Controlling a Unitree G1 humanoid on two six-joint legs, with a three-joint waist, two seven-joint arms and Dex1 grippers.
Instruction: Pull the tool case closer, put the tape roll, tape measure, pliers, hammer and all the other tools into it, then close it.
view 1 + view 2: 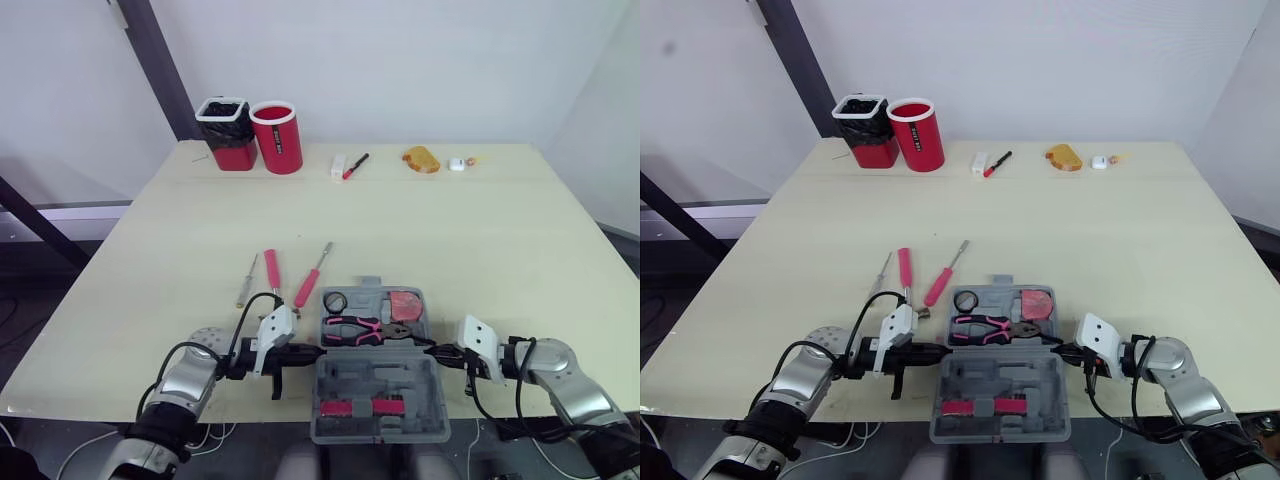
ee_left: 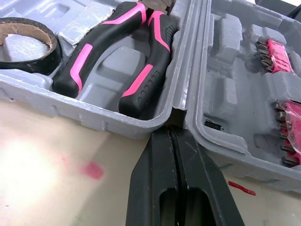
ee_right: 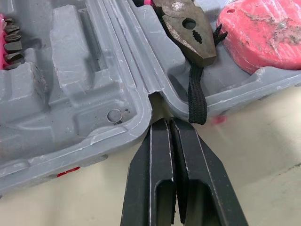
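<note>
The grey tool case (image 1: 376, 384) lies open at the table's front edge, its lid half nearest me holding pink bit strips (image 1: 351, 407). In the tray half lie a black tape roll (image 1: 335, 302), pink-and-black pliers (image 1: 352, 329) and a red tape measure (image 1: 406, 304). My left gripper (image 1: 318, 350) is shut, its tip pressed against the hinge gap on the case's left side. On the right side my right gripper (image 1: 432, 349) is shut at the same hinge line. Two screwdrivers and a hammer lie just left of the case: a thin metal screwdriver (image 1: 247, 280), the red-handled hammer (image 1: 271, 270) and a pink-handled screwdriver (image 1: 312, 275).
At the far left of the table stand a black-lined red bin (image 1: 227, 133) and a red cup (image 1: 277, 136). A white block with a red marker (image 1: 354, 166), an orange object (image 1: 421, 159) and a small white item (image 1: 456, 164) lie along the far edge.
</note>
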